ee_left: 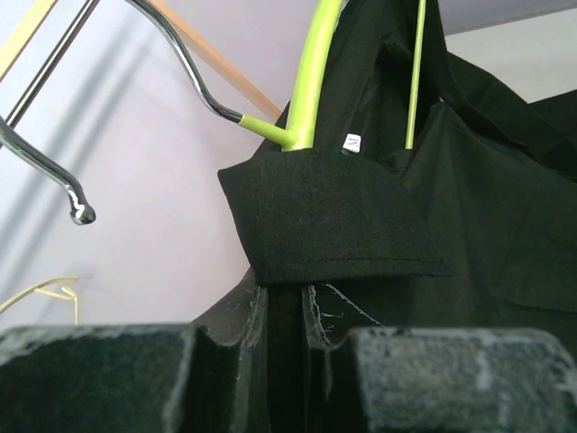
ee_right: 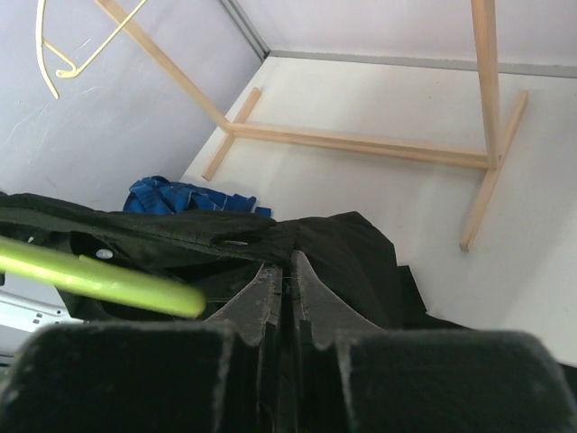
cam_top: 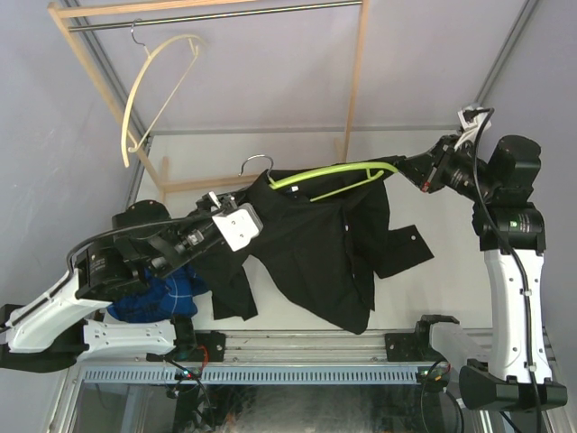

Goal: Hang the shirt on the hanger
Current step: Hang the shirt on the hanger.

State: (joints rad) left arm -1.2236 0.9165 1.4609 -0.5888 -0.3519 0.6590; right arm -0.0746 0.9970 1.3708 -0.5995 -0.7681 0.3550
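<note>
The black shirt [cam_top: 315, 244] hangs in the air, draped over the lime-green hanger [cam_top: 334, 171], whose silver hook [cam_top: 257, 162] points left. My left gripper [cam_top: 252, 200] is shut on the shirt at its left end. In the left wrist view, black cloth is pinched between the jaws [ee_left: 287, 302] just under the collar [ee_left: 325, 225]; the hanger [ee_left: 306, 90] and white label [ee_left: 352, 142] are above. My right gripper [cam_top: 406, 170] is shut on the shirt at the hanger's right end. In the right wrist view the fingers [ee_right: 290, 271] clamp black fabric beside the hanger's tip [ee_right: 99, 280].
A cream hanger [cam_top: 153, 81] hangs from the metal rail [cam_top: 216, 18] of the wooden rack [cam_top: 356, 81] at the back. A blue plaid shirt [cam_top: 167, 293] lies crumpled on the table by the left arm. One black sleeve [cam_top: 406, 248] rests on the table.
</note>
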